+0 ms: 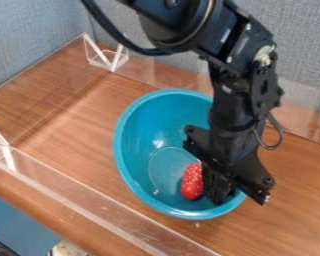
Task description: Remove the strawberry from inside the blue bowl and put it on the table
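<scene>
Spanning the view, the reddish wood-grain table [69, 110] carries the blue bowl [149, 130], and inside that bowl, low on its near-right side, sits the strawberry [192, 181]. The black gripper [216, 183] points straight down into the bowl with its jaws drawn together right beside the berry, seemingly pinching it, so the grasp step looks in hand. Next would be lifting clear of the rim and setting it on bare wood
</scene>
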Robot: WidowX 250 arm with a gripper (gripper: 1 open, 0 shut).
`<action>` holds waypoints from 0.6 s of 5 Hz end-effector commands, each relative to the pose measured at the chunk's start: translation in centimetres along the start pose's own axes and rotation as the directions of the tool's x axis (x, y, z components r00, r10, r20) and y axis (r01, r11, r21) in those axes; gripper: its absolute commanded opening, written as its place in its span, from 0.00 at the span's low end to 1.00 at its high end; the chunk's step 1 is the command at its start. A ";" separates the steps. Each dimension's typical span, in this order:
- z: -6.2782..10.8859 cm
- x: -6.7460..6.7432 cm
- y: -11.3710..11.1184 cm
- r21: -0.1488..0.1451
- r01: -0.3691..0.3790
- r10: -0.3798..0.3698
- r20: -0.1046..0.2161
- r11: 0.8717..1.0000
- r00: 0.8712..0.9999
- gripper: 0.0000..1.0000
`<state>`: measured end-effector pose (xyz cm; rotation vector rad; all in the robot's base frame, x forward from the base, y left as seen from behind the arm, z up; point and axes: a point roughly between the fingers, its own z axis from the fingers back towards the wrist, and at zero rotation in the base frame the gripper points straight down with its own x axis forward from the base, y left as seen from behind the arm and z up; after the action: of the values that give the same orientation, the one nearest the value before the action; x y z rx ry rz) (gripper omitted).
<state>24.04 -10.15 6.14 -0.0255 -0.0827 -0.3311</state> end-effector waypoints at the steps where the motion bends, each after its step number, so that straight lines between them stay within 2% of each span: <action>1: 1.4 0.5 -0.5 -0.001 0.022 -0.021 0.051 1.000 0.998 0.00; 2: 3.2 0.9 0.2 -0.001 0.012 -0.012 0.081 1.000 0.997 0.00; 3: 5.8 1.4 1.4 0.004 -0.003 0.003 0.125 1.000 0.992 0.00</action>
<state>24.80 -8.92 10.44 -0.0320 -0.1477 -0.3247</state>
